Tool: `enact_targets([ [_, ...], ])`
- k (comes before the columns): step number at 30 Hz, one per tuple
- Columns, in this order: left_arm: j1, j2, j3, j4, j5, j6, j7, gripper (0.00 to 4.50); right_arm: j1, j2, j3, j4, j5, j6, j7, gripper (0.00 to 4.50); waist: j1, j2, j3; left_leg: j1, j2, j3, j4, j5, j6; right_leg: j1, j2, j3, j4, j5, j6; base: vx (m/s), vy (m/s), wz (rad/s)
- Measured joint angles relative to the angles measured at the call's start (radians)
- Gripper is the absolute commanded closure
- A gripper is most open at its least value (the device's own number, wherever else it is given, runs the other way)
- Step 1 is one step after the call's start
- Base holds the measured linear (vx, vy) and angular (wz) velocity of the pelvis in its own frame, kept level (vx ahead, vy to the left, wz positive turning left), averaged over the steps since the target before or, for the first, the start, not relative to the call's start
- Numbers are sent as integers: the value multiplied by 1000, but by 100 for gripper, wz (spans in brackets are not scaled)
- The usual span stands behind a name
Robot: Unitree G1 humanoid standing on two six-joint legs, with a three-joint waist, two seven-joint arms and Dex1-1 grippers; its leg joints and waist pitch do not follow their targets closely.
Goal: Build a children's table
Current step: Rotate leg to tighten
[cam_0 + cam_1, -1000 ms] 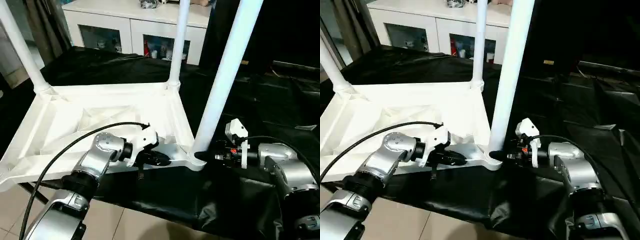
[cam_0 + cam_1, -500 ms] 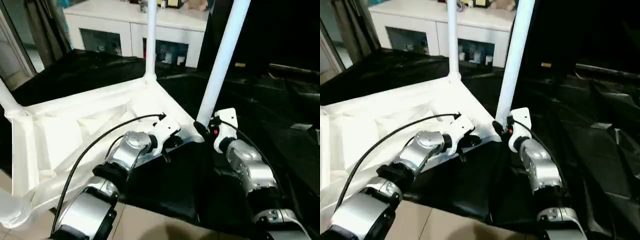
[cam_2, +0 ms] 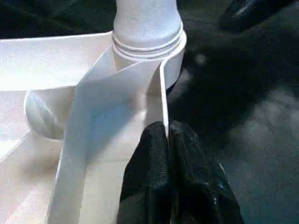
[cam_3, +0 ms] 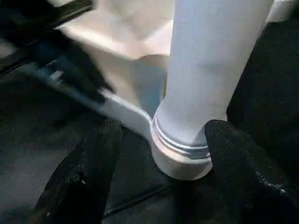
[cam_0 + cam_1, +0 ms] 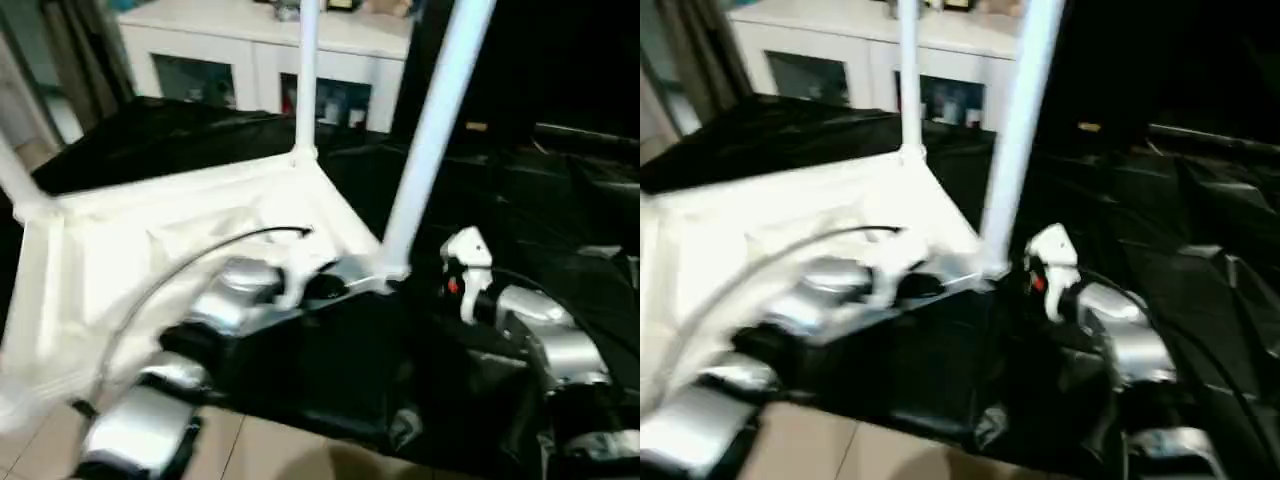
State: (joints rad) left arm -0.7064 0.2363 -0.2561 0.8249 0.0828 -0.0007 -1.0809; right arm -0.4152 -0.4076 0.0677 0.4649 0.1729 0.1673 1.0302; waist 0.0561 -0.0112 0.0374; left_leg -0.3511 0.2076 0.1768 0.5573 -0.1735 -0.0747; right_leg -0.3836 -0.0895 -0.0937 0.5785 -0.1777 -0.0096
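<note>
The white tabletop (image 5: 170, 250) lies upside down on a counter (image 5: 560, 200) draped in black sheeting, its ribbed underside facing up. At its far left corner a white leg (image 5: 18, 185) rises out of the picture. Another upright leg (image 5: 306, 80) stands in the far corner socket, in front of a white glass-doored cabinet (image 5: 250, 60) at the back of the scene.

The left hand (image 3: 169, 135) reaches in from the near left over the tabletop's near edge. Its two black fingers (image 3: 154, 158) are pressed together, and between them runs the thin upright wall of the tabletop rim, so the hand is clamped on that rim just beside the near right corner socket (image 3: 149, 51).

In that socket stands the nearest leg (image 5: 432, 130), a long white cylinder leaning slightly to the right as it goes up. Its ringed base sits in the round socket at the tabletop's corner.

The right hand (image 4: 154, 140) comes in from the right, low over the black sheeting. Its fingers (image 4: 88, 158) are spread apart, one on each side of the leg's base, close to the socket but with a gap showing on the left finger's side, so they grip nothing.
</note>
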Motion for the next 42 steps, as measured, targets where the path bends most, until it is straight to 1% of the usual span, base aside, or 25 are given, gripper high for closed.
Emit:
enact_targets([
  [3, 21, 33, -7, -44, -14, 7, -73, 450, 0, -22, 10, -1, 16, 9, 60, 142, 3, 0, 0, 0, 0, 1, 2, 0, 0, -1, -1, 0, -1, -1, 0, 0, 0, 0],
  [5, 37, 40, -17, -80, -29, 21, -121, 450, 0, -33, 10, -8, 27, 25, 84, 142, 9, 0, 0, -1, -1, 3, 2, -1, 0, -3, -2, 1, -1, -2, -1, 0, 0, 0],
  [7, 54, 51, -33, -116, -41, 35, -166, 450, 0, -36, 19, -27, 36, 38, 117, 142, 19, 0, 0, -1, -1, 4, 3, -2, 1, -3, -2, 1, -1, -2, -2, 0, 0, 0],
  [9, 73, 51, -38, -145, -50, 48, -192, 450, 0, -36, 30, -32, 55, 56, 155, 142, 35, 0, 1, -1, 0, 4, 3, -2, 1, -3, -2, 1, 0, -2, -2, 0, 0, 0],
  [10, 76, 51, -43, -151, -51, 50, -202, 450, 0, -36, 33, -32, 58, 62, 161, 142, 39, 1, 1, -1, 0, 5, 3, -2, 0, -3, -2, 0, 0, -2, -2, 0, 0, 0],
  [11, 78, 52, -46, -158, -52, 58, -208, 450, 0, -35, 37, -32, 61, 63, 168, 158, 41, 1, 1, -1, 0, 6, 3, -2, 0, -3, -3, 1, 0, -2, -2, 0, 0, 0],
  [12, 84, 57, -49, -173, -57, 68, -219, 450, 0, -32, 40, -32, 63, 67, 176, 158, 41, 1, 1, -1, 0, 7, 4, -2, 0, -3, -3, 1, 1, -2, -2, 0, 0, 0],
  [14, 90, 60, -52, -184, -59, 79, -224, 450, 0, -31, 44, -32, 67, 70, 181, 179, 41, 0, 1, -1, 0, 7, 5, -2, 0, -3, -3, 1, 1, -2, -2, 0, 0, 0],
  [15, 91, 61, -53, -188, -59, 84, -224, 450, 0, -31, 49, -33, 68, 73, 184, 179, 40, 0, 1, 0, 0, 7, 5, -2, 0, -3, -3, 1, 1, -2, -2, 0, 0, 0],
  [16, 92, 62, -53, -193, -59, 87, -225, 450, 0, -31, 52, -33, 69, 77, 187, 195, 39, 0, 1, 0, 0, 7, 5, -2, 0, -3, -3, 2, 1, -2, -2, 0, 0, 0],
  [17, 94, 63, -53, -195, -60, 91, -225, 450, 0, -31, 52, -35, 69, 78, 187, 195, 39, 0, 1, 0, 0, 7, 5, -2, 0, -3, -3, 2, 1, -2, -2, 0, 0, 0],
  [18, 98, 66, -53, -203, -62, 95, -225, 450, 0, -32, 53, -40, 68, 78, 187, 212, 38, 0, 1, 0, 0, 7, 5, -2, 0, -3, -3, 2, 1, -2, -2, 0, 0, 0],
  [19, 103, 69, -53, -213, -64, 102, -225, 450, 1, -32, 55, -44, 68, 78, 187, 219, 37, 0, 1, 0, 0, 7, 5, -2, 0, -3, -3, 2, 1, -2, -2, 0, 0, 0],
  [26, 110, 76, -53, -239, -70, 127, -226, 450, 2, -38, 59, -61, 66, 78, 189, 235, 35, 0, 1, 0, 0, 7, 5, -2, 0, -3, -3, 2, 1, -3, -2, 0, 0, 0],
  [29, 110, 72, -49, -235, -69, 131, -212, 450, 19, -32, 55, -67, 66, 69, 174, 239, 36, -2, 1, 0, 0, 7, 5, -2, 0, -3, -3, 2, 1, -3, -2, 0, 0, 0],
  [31, 98, 45, -41, -195, -66, 120, -156, 450, 26, 2, 34, -57, 58, 57, 102, 240, 36, -2, 1, 1, 0, 7, 6, -2, 0, -1, -3, 2, 2, -2, -2, 0, 0, 0],
  [32, 79, 24, -37, -161, -55, 113, -104, 450, 25, 28, 13, -39, 46, 50, 37, 240, 35, -3, 0, 2, 0, 7, 7, -2, 0, 0, -3, 2, 2, -2, -1, 0, 0, 0],
  [34, 40, -15, -32, -98, -27, 109, 13, 450, 7, 83, -25, 3, 18, 32, -126, 243, 32, -3, 0, 3, -1, 7, 7, -1, -1, 1, -4, 3, 2, -3, 2, -26, 2, 1],
  [35, 20, -40, -27, -63, -18, 112, 72, 450, -6, 119, -40, 29, 3, 24, -227, 246, 30, -4, 0, 3, -1, 7, 7, -1, -2, 1, -4, 4, 1, -4, 3, -59, 6, -2],
  [36, -10, -73, -22, -17, -5, 118, 152, 450, -25, 180, -70, 53, -18, 23, -374, 246, 27, -4, 0, 3, -1, 7, 7, 0, -3, 1, -4, 4, 1, -4, 4, -59, 6, -2],
  [37, -24, -95, -22, 2, 4, 124, 195, 450, -34, 207, -84, 62, -27, 25, -456, 249, 25, -4, 0, 3, -1, 7, 7, 0, -3, 1, -4, 4, -1, -4, 4, -56, 8, -4],
  [39, -30, -115, -22, 18, 11, 124, 236, 450, -42, 233, -95, 71, -31, 28, -542, 249, 21, -4, 0, 3, -2, 6, 7, 0, -3, 1, -4, 4, -2, -4, 4, 0, 0, 0],
  [42, -47, -140, -23, 58, 23, 91, 283, 450, -57, 272, -108, 86, -48, 26, -648, 249, 17, -4, 0, 3, -2, 4, 7, 0, -3, 1, -4, 3, -2, -4, 4, 0, 0, 0],
])
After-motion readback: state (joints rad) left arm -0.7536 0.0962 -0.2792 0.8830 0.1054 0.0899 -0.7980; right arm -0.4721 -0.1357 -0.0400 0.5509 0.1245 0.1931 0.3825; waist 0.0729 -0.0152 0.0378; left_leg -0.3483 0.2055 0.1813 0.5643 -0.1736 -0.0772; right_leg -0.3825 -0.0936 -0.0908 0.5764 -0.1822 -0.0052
